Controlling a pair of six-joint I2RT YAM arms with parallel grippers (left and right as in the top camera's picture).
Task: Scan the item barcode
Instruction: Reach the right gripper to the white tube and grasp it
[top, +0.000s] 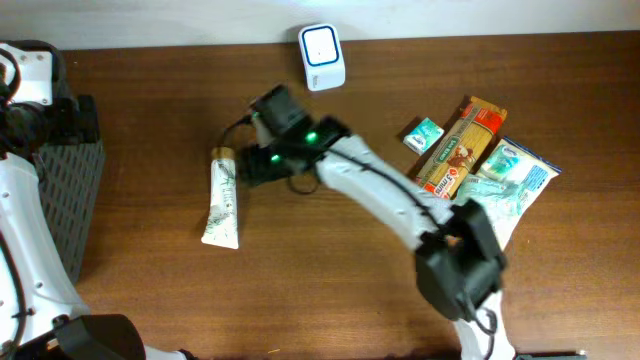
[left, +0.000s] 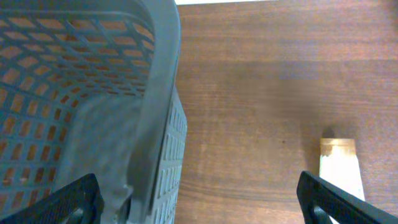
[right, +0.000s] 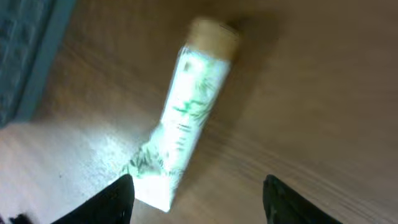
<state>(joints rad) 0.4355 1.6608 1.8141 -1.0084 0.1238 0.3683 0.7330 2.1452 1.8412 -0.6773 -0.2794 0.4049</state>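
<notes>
A white tube (top: 222, 205) lies loose on the wooden table (top: 300, 300), well short of the barcode scanner (top: 322, 43), the right gripper (right: 200, 198) poised just above it with jaws apart and empty, the left gripper (left: 202, 202) likewise splayed; lifting and scanning apparently remain.

An orange-and-green pasta packet (top: 462, 145) is laid slantwise on the wooden table (top: 300, 290). A small green box (top: 423, 134) is seen just beside its upper left end, and a white-and-teal pouch (top: 515, 175) is set against its right side. A grey mesh basket (top: 75, 200) is placed well apart from the packet, at the table's far left edge.
</notes>
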